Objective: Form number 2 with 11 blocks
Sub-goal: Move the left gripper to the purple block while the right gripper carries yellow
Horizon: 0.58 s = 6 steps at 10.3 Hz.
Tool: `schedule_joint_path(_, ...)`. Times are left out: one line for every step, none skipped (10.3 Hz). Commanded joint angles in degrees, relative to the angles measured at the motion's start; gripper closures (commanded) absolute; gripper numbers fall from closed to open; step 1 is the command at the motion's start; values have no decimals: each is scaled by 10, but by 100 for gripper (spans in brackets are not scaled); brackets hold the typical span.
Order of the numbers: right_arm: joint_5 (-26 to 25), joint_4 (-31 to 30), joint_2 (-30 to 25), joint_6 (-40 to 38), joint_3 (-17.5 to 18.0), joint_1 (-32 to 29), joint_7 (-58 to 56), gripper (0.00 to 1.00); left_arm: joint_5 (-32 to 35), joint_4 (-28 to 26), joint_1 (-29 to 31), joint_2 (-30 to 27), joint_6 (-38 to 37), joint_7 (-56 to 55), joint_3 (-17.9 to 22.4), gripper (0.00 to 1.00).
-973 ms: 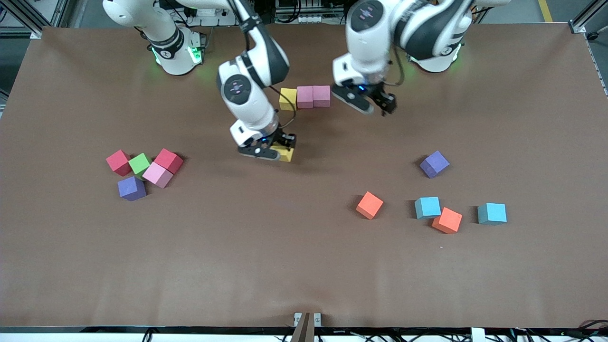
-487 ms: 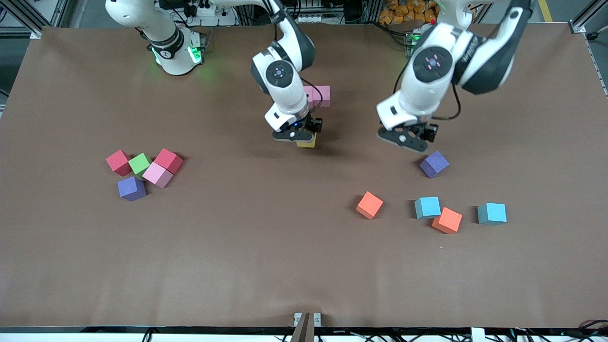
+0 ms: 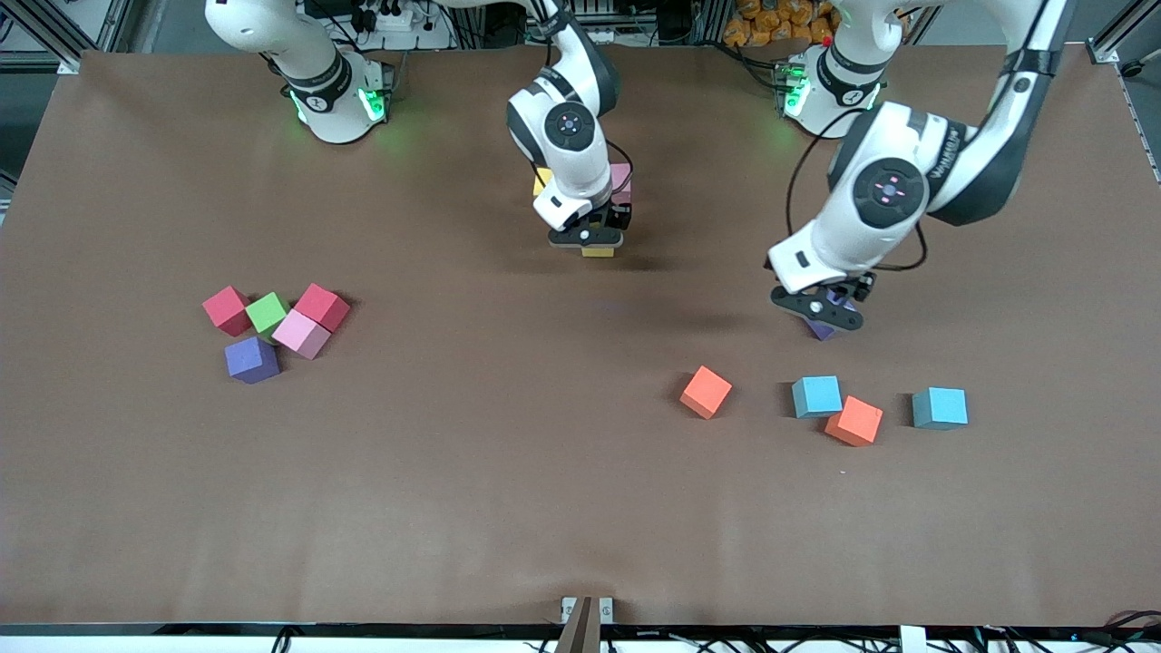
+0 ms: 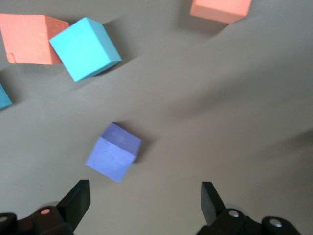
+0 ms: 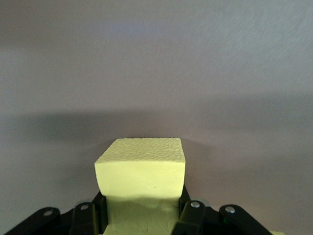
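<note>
**A:** How are the fingers set?

**B:** The right gripper [image 3: 594, 240] is clamped on a yellow block [image 5: 142, 171], held up over bare table beside the started row. The left gripper [image 3: 821, 313] is spread wide, nothing held, and is hung high over a purple block [image 4: 114, 152].

**A:** Where are the blocks placed?

**B:** A pink block [image 3: 621, 180] and a second yellow block [image 3: 541, 180] of the row are partly hidden by the right arm, near the robots' bases. Nearer the front camera, toward the left arm's end, two orange blocks [image 3: 706, 391] [image 3: 853, 421] and two light blue blocks [image 3: 816, 396] [image 3: 940, 407] are scattered. Toward the right arm's end, a cluster is seen: two red blocks [image 3: 226, 309] [image 3: 322, 306], a green block [image 3: 268, 313], another pink block [image 3: 300, 334] and another purple block [image 3: 251, 359].
</note>
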Motion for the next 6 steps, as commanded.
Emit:
schedule_joint_path(-2, 21, 17, -1, -2, 11, 28, 69, 1, -9, 10, 2, 17, 87, 23, 0)
schedule_joint_path(-2, 24, 17, -2, -2, 14, 39, 69, 1, -21, 13, 4, 34, 90, 37, 0)
schedule_joint_path(-2, 24, 17, -1, -2, 17, 41, 69, 1, -41, 15, 6, 66, 118, 48, 0)
schedule_joint_path(-2, 24, 18, -1, -2, 21, 42, 69, 1, -44, 22, 20, 82, 163, 53, 0)
schedule_joint_path(-2, 24, 18, -1, -2, 24, 42, 69, 1, -44, 23, 31, 85, 188, 57, 0)
schedule_joint_path(-2, 24, 18, -1, -2, 26, 42, 69, 11, -44, 23, 37, 88, 220, 57, 0)
